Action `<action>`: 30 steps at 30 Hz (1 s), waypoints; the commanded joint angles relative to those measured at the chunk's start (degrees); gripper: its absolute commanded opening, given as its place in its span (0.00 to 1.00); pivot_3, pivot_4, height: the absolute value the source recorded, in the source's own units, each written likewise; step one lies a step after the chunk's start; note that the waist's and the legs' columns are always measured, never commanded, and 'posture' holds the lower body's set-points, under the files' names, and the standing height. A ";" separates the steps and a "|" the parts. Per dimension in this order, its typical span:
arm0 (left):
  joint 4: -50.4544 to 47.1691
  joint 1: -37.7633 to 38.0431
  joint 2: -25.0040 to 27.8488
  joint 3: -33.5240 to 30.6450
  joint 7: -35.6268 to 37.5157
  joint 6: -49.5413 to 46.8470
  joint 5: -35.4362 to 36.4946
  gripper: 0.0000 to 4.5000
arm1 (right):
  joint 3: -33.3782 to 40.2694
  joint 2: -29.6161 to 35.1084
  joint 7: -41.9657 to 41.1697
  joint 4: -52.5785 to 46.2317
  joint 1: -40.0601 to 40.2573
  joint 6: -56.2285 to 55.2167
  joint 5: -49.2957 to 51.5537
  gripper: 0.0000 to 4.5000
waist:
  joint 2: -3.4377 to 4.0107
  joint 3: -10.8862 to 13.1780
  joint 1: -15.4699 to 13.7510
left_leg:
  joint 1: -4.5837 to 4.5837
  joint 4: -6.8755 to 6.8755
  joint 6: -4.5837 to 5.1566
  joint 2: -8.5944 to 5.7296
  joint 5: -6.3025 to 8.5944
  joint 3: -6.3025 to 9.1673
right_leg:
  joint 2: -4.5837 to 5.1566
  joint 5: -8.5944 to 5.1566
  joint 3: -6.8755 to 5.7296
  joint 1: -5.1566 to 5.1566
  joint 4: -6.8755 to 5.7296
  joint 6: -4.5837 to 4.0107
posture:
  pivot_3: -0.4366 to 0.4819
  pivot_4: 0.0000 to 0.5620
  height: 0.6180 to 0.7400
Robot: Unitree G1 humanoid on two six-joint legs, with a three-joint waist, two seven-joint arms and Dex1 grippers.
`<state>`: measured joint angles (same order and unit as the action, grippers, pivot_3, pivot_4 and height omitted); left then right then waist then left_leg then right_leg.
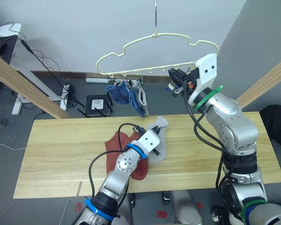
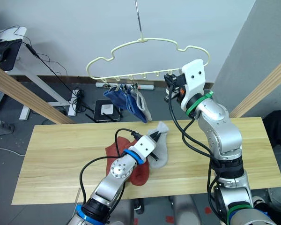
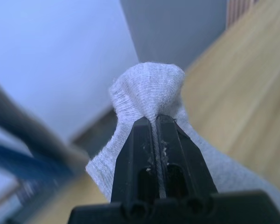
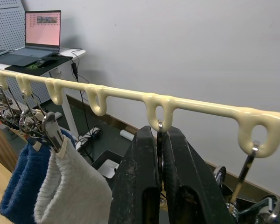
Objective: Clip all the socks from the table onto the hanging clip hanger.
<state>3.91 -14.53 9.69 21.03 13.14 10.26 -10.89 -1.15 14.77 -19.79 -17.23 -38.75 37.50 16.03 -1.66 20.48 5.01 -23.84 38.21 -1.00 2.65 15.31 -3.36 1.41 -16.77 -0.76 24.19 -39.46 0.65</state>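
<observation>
Planks of the long light wooden table (image 1: 61, 154) carry two rust red socks (image 1: 116, 142) and a light grey knit sock (image 1: 160, 125), pinched by the left gripper (image 1: 158, 132). Above the table's far edge hangs the cream-yellow wavy clip hanger (image 1: 131, 47), holding two blue socks (image 1: 124, 96) and a grey one before a grey wall (image 1: 84, 28); the right gripper (image 4: 159, 140) squeezes one of its metal clips.

Light wooden table (image 1: 56, 154): rust red socks (image 1: 116, 143) and grey sock (image 1: 160, 145) near middle
</observation>
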 commanded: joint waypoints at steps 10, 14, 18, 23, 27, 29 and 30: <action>11.28 -11.80 2.32 -2.78 -0.16 19.77 -2.53 0.01 | 1.60 -0.62 -0.01 -3.90 -0.05 1.58 3.56 0.00 | 0.00 0.00 0.07 | -0.03 -0.04 -0.03 0.01 -0.02 -0.02 | 0.01 0.00 -0.05 0.01 0.10 0.00 | 0.27 0.66 1.00; 13.00 -12.67 1.16 -2.90 -0.04 20.73 -2.41 0.01 | 1.38 -0.70 0.03 -4.12 0.02 2.09 4.33 0.00 | 0.00 0.00 0.08 | -0.04 -0.04 -0.03 0.01 -0.02 -0.03 | 0.02 0.00 -0.06 0.00 0.14 0.00 | 0.27 0.66 1.00; 14.23 -13.69 -0.05 -3.30 -0.33 21.95 -2.22 0.01 | 1.21 -0.75 -0.05 -4.19 0.13 2.64 4.75 0.00 | 0.00 0.00 0.08 | -0.04 -0.04 -0.03 0.01 -0.02 -0.03 | 0.03 0.00 -0.07 0.00 0.14 0.00 | 0.27 0.66 1.00; 14.60 -14.01 -0.69 -4.29 -1.13 22.62 -2.41 0.01 | 1.17 -0.62 -0.08 -4.41 0.32 2.91 4.82 0.00 | 0.00 0.00 0.08 | -0.04 -0.03 -0.08 0.01 -0.05 -0.03 | 0.03 0.00 -0.07 0.01 0.13 0.00 | 0.27 0.66 1.00; 14.52 -13.90 -1.04 -4.70 -1.55 23.09 -2.57 0.01 | 1.19 -0.56 -0.08 -4.33 0.37 2.96 4.76 0.00 | 0.00 0.00 0.08 | -0.04 -0.04 -0.12 0.01 -0.07 -0.03 | 0.03 0.00 -0.08 0.00 0.14 0.00 | 0.27 0.66 1.00; 14.60 -13.99 -1.38 -4.82 -2.18 22.97 -2.84 0.01 | 1.20 -0.61 -0.04 -4.41 0.52 3.07 4.83 0.00 | 0.00 0.00 0.08 | -0.05 -0.04 -0.12 0.01 -0.07 -0.03 | 0.03 0.00 -0.07 0.00 0.14 0.00 | 0.27 0.66 1.00; 14.67 -14.08 -1.54 -4.87 -2.41 22.89 -2.95 0.01 | 1.19 -0.66 -0.02 -4.42 0.56 3.12 4.86 0.00 | 0.00 0.00 0.08 | -0.05 -0.04 -0.12 0.01 -0.07 -0.03 | 0.03 0.00 -0.07 0.00 0.14 0.00 | 0.27 0.66 1.00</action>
<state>19.03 -28.43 8.76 16.47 11.70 31.84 -13.67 -0.64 14.20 -19.78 -18.66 -38.73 40.80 19.68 -1.66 20.48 5.09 -23.88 38.17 -1.12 2.66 15.23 -3.39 1.44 -16.77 -0.83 24.19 -39.31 0.66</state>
